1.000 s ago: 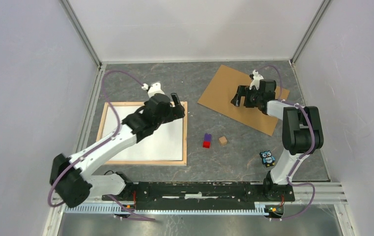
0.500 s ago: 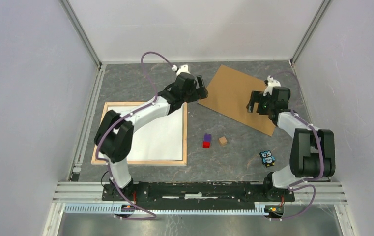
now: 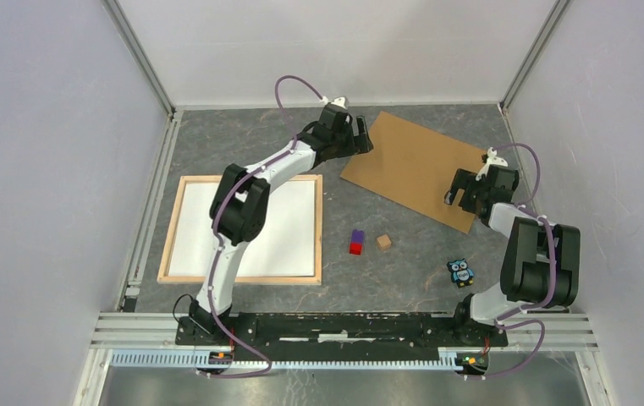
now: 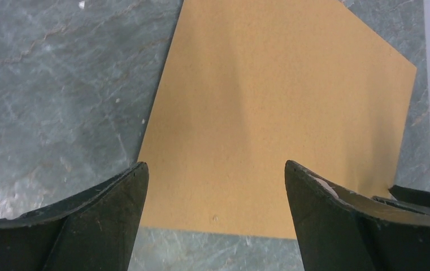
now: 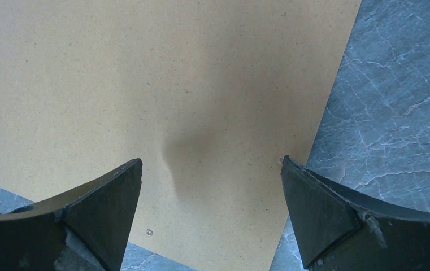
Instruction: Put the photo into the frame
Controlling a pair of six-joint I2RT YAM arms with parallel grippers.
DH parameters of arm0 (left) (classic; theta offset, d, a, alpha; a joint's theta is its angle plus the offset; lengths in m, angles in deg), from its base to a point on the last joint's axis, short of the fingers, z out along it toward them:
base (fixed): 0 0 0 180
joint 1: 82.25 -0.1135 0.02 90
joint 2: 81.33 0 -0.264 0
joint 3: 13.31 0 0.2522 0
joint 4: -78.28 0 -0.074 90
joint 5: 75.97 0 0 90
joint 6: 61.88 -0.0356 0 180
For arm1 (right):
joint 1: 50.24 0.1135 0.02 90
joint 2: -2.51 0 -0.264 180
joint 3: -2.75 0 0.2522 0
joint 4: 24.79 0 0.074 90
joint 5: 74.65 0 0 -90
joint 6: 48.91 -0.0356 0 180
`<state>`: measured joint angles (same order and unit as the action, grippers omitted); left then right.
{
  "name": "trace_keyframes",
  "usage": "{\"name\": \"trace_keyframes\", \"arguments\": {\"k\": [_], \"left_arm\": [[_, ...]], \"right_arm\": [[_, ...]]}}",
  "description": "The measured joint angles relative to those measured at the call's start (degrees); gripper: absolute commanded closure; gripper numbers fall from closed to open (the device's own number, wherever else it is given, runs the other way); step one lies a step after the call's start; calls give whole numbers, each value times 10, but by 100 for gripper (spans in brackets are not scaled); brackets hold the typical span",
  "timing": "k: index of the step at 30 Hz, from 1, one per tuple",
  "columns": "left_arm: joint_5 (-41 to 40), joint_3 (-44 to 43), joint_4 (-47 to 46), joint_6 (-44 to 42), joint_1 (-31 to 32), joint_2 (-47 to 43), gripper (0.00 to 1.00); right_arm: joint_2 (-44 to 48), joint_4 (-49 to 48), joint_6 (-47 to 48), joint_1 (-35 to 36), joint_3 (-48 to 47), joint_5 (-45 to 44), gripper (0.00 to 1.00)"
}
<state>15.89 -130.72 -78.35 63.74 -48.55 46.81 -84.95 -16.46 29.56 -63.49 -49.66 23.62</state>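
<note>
Frame point(image 3: 242, 278) flat at left, white sheet point(image 3: 284, 237) filling it (no printed side showing). Left gripper point(image 3: 362, 139) spread wide, empty, over left corner of brown board point(image 3: 411, 165). Right gripper point(image 3: 464, 193) equally wide, empty, over board's right edge.

The grey marbled tabletop point(image 3: 411, 271) was enclosed on three sides by plain pale walls point(image 3: 335, 51), joined at the far corners by aluminium posts point(image 3: 139, 55); it was evenly and softly lit.
</note>
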Motion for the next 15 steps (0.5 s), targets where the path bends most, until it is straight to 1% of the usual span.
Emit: {"name": "trace_keyframes", "arguments": {"k": [6,15], "left_arm": [[-5,-109,71,-23,2,68,6],[-30,-165,165,-15,1,118,6]], "right_arm": [[-4,-5,-4,0,0,-4,2],[-21,-27,-7,-3,-7,7,3]]}}
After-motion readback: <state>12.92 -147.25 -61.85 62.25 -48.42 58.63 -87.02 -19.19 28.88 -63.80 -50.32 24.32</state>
